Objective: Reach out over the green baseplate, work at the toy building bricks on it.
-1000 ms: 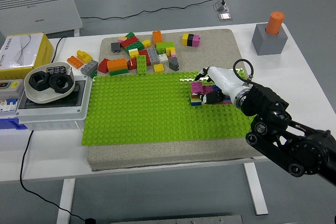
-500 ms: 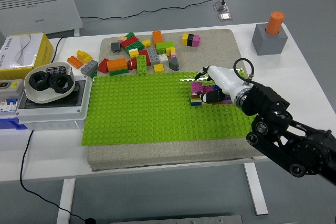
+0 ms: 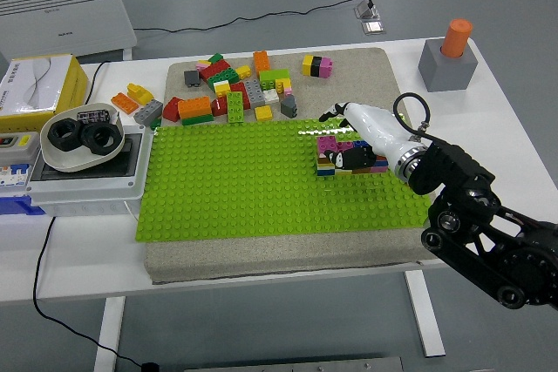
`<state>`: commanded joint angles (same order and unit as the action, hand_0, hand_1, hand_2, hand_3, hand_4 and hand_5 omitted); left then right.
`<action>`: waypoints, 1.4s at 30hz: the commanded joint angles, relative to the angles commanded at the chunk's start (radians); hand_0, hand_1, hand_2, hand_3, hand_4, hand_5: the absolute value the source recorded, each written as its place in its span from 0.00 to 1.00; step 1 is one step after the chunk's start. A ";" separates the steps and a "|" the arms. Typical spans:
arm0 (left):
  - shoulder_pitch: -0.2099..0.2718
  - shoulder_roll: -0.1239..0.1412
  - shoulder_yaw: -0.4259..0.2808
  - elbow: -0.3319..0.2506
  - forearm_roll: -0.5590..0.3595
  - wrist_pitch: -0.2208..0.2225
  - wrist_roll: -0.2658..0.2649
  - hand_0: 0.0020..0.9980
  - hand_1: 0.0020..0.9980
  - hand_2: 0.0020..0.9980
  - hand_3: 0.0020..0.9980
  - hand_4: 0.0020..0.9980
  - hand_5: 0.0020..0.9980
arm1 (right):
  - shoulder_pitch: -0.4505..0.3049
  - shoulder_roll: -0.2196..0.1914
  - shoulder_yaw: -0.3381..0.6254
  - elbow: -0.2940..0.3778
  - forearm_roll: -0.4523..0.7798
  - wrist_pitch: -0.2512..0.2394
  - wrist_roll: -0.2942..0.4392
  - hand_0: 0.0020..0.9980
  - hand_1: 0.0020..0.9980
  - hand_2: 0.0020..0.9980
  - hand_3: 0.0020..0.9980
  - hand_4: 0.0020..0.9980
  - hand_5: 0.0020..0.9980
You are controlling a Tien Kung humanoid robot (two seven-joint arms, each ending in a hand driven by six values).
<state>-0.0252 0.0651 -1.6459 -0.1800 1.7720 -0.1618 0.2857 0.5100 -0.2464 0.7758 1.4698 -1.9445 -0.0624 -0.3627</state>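
The right arm comes in from the lower right corner — black, jointed links rising to a bent wrist. Its right hand [image 3: 359, 138], white-shelled with dark fingers [image 3: 347, 158], reaches forward and left, palm turned down. The fingers reach out ahead of the palm — the thumb juts out well apart from them, on the near side.
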 joint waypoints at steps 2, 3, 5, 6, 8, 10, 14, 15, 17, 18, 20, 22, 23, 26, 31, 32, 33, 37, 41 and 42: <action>0.000 -0.001 -0.001 0.000 0.001 0.000 0.001 0.73 0.52 0.60 0.70 0.95 1.00 | -0.009 -0.004 -0.005 0.022 -0.051 -0.024 0.006 0.74 0.73 0.83 0.71 0.84 0.36; 0.000 -0.001 -0.001 0.000 0.001 -0.001 0.002 0.73 0.53 0.60 0.70 0.95 1.00 | -0.013 -0.005 -0.007 0.028 -0.072 -0.032 0.009 0.77 0.77 0.84 0.64 0.85 0.45; 0.000 -0.002 0.000 0.000 0.001 0.000 0.003 0.73 0.53 0.60 0.70 0.95 1.00 | -0.022 -0.007 -0.012 0.030 -0.118 -0.049 0.013 0.77 0.77 0.84 0.64 0.85 0.45; 0.000 -0.003 0.001 0.000 0.001 0.000 0.003 0.73 0.53 0.60 0.70 0.95 1.00 | -0.025 -0.007 -0.013 0.029 -0.136 -0.053 0.014 0.77 0.77 0.84 0.64 0.85 0.45; 0.001 -0.003 0.001 0.000 0.002 0.001 0.003 0.73 0.53 0.60 0.70 0.95 1.00 | -0.031 -0.009 -0.020 0.023 -0.165 -0.061 0.015 0.77 0.77 0.84 0.64 0.85 0.45; 0.001 -0.004 0.001 0.000 0.004 0.001 0.003 0.73 0.53 0.60 0.70 0.95 1.00 | -0.035 -0.010 -0.028 0.016 -0.181 -0.067 0.016 0.80 0.80 0.86 0.63 0.85 0.47; 0.001 -0.005 0.001 0.000 0.004 0.001 0.004 0.73 0.53 0.60 0.70 0.95 1.00 | -0.040 -0.006 -0.044 -0.003 -0.192 -0.075 0.018 0.80 0.80 0.86 0.63 0.85 0.47; 0.001 -0.006 0.002 0.000 0.004 0.001 0.004 0.73 0.53 0.59 0.70 0.95 1.00 | -0.040 -0.005 -0.047 -0.008 -0.191 -0.077 0.019 0.80 0.82 0.86 0.63 0.84 0.47; 0.002 -0.006 0.004 0.000 0.003 0.002 0.004 0.73 0.53 0.59 0.70 0.95 1.00 | -0.041 -0.004 -0.051 -0.017 -0.189 -0.081 0.020 0.80 0.82 0.86 0.63 0.84 0.47; 0.002 -0.006 0.004 0.000 0.003 0.002 0.003 0.73 0.53 0.59 0.70 0.95 1.00 | -0.041 -0.003 -0.052 -0.019 -0.188 -0.082 0.020 0.80 0.82 0.86 0.63 0.84 0.47; 0.002 -0.006 0.006 0.000 0.002 0.002 0.003 0.73 0.53 0.59 0.70 0.95 1.00 | -0.038 -0.003 -0.057 -0.026 -0.186 -0.083 0.020 0.80 0.82 0.86 0.63 0.84 0.47; 0.002 -0.006 0.006 0.000 0.002 0.002 0.003 0.73 0.53 0.59 0.70 0.95 1.00 | -0.037 -0.002 -0.060 -0.031 -0.185 -0.083 0.019 0.80 0.82 0.86 0.63 0.84 0.47; 0.003 -0.005 0.007 0.000 0.002 0.002 0.002 0.73 0.53 0.59 0.70 0.95 1.00 | -0.037 0.000 -0.062 -0.034 -0.184 -0.082 0.019 0.80 0.82 0.86 0.63 0.84 0.47; 0.003 -0.005 0.007 0.000 0.001 0.002 0.002 0.73 0.53 0.59 0.70 0.95 1.00 | -0.038 0.002 -0.064 -0.043 -0.182 -0.081 0.018 0.80 0.82 0.86 0.63 0.84 0.47; 0.002 -0.004 0.009 0.000 0.000 0.001 0.001 0.73 0.53 0.59 0.70 0.95 1.00 | -0.037 0.003 -0.067 -0.053 -0.176 -0.079 0.018 0.81 0.83 0.86 0.63 0.83 0.46; 0.002 -0.004 0.009 0.000 0.000 0.001 0.001 0.73 0.53 0.59 0.70 0.95 1.00 | -0.037 0.003 -0.068 -0.055 -0.174 -0.079 0.018 0.81 0.83 0.86 0.63 0.83 0.46; 0.002 -0.004 0.010 0.000 -0.001 0.001 0.001 0.73 0.52 0.59 0.70 0.95 1.00 | -0.036 0.003 -0.068 -0.057 -0.173 -0.079 0.018 0.81 0.82 0.86 0.63 0.83 0.46; 0.000 -0.003 0.009 0.000 0.000 0.001 0.001 0.73 0.52 0.59 0.70 0.95 1.00 | -0.033 0.004 -0.072 -0.066 -0.166 -0.078 0.018 0.81 0.82 0.86 0.63 0.83 0.46; -0.001 -0.003 0.008 0.000 0.001 0.001 0.001 0.73 0.53 0.59 0.70 0.95 1.00 | -0.027 0.004 -0.078 -0.075 -0.161 -0.077 0.018 0.81 0.82 0.87 0.64 0.82 0.46; -0.001 -0.003 0.008 0.000 0.002 0.001 0.000 0.73 0.53 0.59 0.70 0.95 1.00 | -0.025 0.004 -0.079 -0.077 -0.160 -0.076 0.017 0.81 0.82 0.87 0.64 0.82 0.46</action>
<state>-0.0263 0.0621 -1.6381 -0.1800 1.7735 -0.1608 0.2861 0.4850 -0.2422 0.6965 1.3928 -2.1042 -0.1386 -0.3452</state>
